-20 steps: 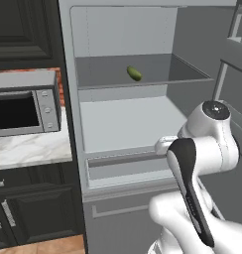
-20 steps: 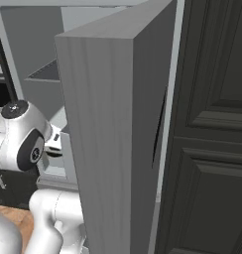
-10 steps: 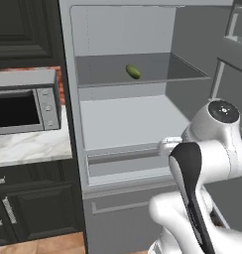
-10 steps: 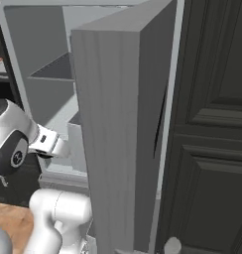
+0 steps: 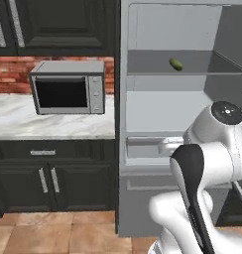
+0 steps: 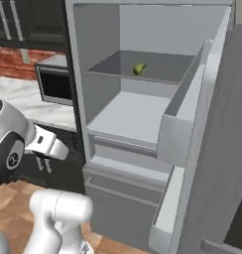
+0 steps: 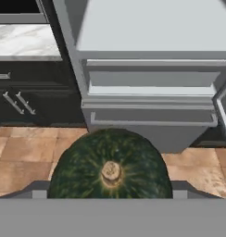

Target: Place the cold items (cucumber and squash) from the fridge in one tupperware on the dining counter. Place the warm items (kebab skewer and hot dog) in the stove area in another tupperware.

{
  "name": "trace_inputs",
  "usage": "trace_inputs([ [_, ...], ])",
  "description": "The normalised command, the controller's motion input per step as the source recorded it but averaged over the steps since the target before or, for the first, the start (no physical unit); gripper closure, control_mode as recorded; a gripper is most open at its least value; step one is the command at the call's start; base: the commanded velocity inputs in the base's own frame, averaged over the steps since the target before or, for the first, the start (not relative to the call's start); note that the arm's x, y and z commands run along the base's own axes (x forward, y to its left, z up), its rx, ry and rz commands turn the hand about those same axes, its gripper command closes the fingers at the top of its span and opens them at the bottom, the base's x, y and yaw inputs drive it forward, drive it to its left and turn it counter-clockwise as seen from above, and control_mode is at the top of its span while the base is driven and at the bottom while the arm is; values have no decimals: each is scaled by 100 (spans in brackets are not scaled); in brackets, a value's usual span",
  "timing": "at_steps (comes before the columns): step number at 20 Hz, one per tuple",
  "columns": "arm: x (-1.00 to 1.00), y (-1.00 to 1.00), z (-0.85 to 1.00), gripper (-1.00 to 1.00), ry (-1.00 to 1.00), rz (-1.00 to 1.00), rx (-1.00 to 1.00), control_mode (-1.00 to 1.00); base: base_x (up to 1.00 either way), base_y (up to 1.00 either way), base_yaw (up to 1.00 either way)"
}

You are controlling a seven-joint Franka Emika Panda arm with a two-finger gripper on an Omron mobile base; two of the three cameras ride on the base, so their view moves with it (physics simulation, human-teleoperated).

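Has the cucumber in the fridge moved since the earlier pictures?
No. The cucumber still lies on the same upper fridge shelf, near the front edge; only the camera has shifted with the base.

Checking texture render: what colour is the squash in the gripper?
Dark green with faint lighter streaks and a tan stem, squash; clearest in the hand view.

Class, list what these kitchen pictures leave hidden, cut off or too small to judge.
- Squash: lower part cut off at the hand view's bottom, so the tool's contact is unseen.
- Cucumber: too small for detail in the left base view.
- Tool: in the right base view, nothing visible between its tips.
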Motion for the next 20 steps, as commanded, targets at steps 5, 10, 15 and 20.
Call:
trace_inputs([
  [5, 0, 0, 0, 100, 0, 0, 0, 100, -20, 64, 82],
  [10, 0, 0, 0, 100, 0, 0, 0, 100, -21, 60, 84],
  [15, 0, 0, 0, 100, 0, 0, 0, 100, -39, 56, 91],
  [20, 0, 0, 0, 100, 0, 0, 0, 100, -32, 54, 95],
])
